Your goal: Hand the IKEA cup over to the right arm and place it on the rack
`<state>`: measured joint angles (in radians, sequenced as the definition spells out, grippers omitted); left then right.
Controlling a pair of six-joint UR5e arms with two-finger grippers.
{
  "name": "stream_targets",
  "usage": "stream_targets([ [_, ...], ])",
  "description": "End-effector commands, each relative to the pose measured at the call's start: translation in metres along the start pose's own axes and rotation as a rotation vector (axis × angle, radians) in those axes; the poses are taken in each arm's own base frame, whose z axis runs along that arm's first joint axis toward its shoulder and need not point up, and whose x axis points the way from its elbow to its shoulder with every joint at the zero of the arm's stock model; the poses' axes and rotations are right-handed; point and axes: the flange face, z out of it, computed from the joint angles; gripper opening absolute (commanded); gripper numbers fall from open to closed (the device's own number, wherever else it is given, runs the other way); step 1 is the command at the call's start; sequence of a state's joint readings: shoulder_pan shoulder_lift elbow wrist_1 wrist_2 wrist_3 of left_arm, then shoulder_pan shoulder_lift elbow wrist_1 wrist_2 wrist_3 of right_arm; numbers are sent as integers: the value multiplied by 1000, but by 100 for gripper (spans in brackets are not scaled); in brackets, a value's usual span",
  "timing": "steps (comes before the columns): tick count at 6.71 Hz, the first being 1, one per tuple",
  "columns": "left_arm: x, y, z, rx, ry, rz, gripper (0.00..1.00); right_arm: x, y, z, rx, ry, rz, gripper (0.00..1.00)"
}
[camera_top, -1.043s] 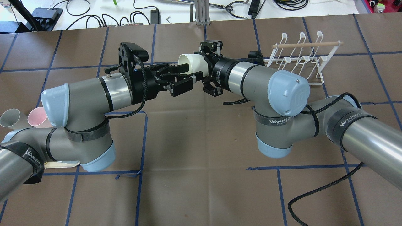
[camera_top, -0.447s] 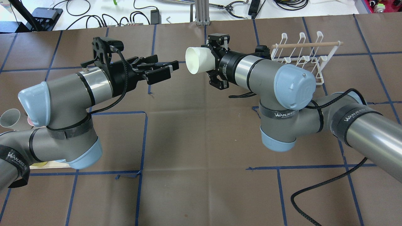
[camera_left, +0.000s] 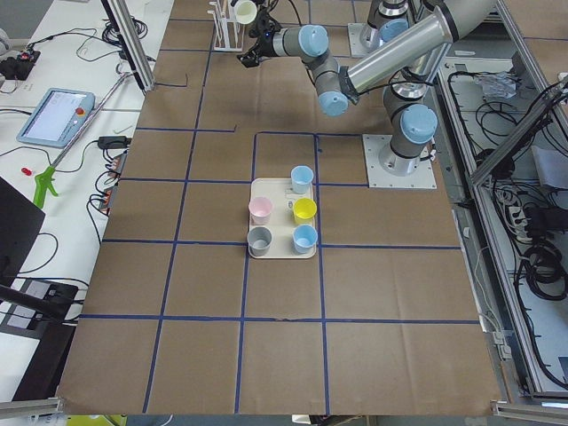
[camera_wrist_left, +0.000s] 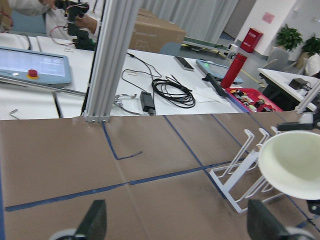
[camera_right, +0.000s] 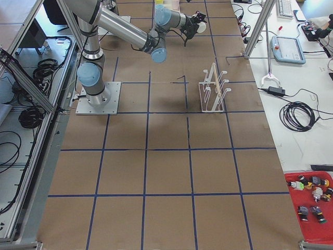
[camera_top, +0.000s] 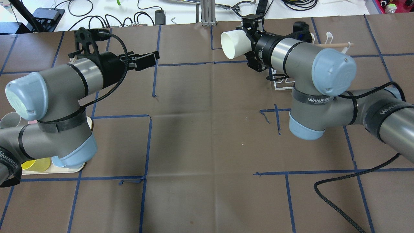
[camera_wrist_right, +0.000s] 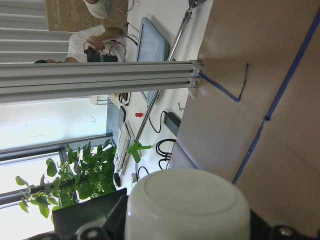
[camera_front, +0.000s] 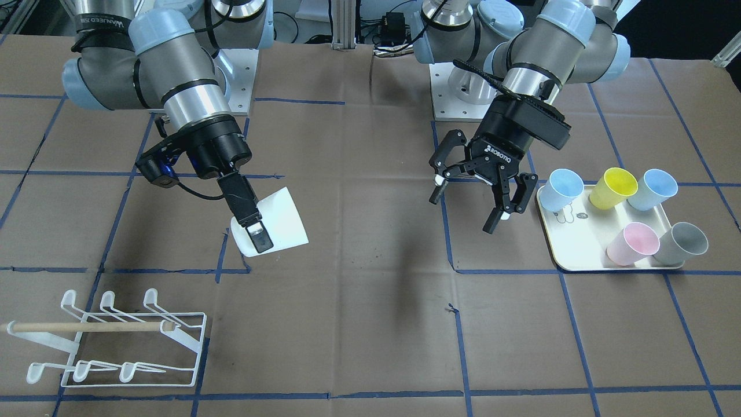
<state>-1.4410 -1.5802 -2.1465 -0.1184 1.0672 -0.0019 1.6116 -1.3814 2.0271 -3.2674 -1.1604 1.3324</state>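
A white cup lies on its side in my right gripper, which is shut on its base and holds it above the table. In the overhead view the cup has its mouth turned toward the left arm, and the right gripper is close to the white wire rack, which the arm mostly hides. The rack stands in full view in the front-facing view. My left gripper is open and empty, well apart from the cup. The left wrist view shows the cup beside the rack.
A cream tray beside the left gripper holds several coloured cups, among them a yellow one and a pink one. A loose black cable hangs from the right arm. Blue tape lines cross the brown table cover.
The left gripper has let go of the cup and drawn back to the left. The right arm has carried the cup away, farther forward and toward the rack.
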Motion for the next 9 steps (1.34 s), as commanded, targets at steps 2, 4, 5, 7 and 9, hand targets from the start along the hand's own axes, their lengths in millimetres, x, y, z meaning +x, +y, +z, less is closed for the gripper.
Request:
stream_targets([
  [2, 10, -77, 1, -308, -265, -70, 99, -19, -74, 17, 196, 39, -428, 15],
  [4, 20, -99, -15, -597, -352, -117, 100, -10, -109, 30, 260, 140, -795, 15],
  [5, 23, -96, -27, -712, -373, -141, 100, -3, -127, 33, 279, 190, -911, 15],
  [7, 24, -78, -44, -852, -443, -137, 100, 14, -147, 53, 284, 272, -1101, 11],
  [9, 21, -71, -54, -856, -446, -133, 100, 14, -166, 75, 337, 262, -1236, 11],
])
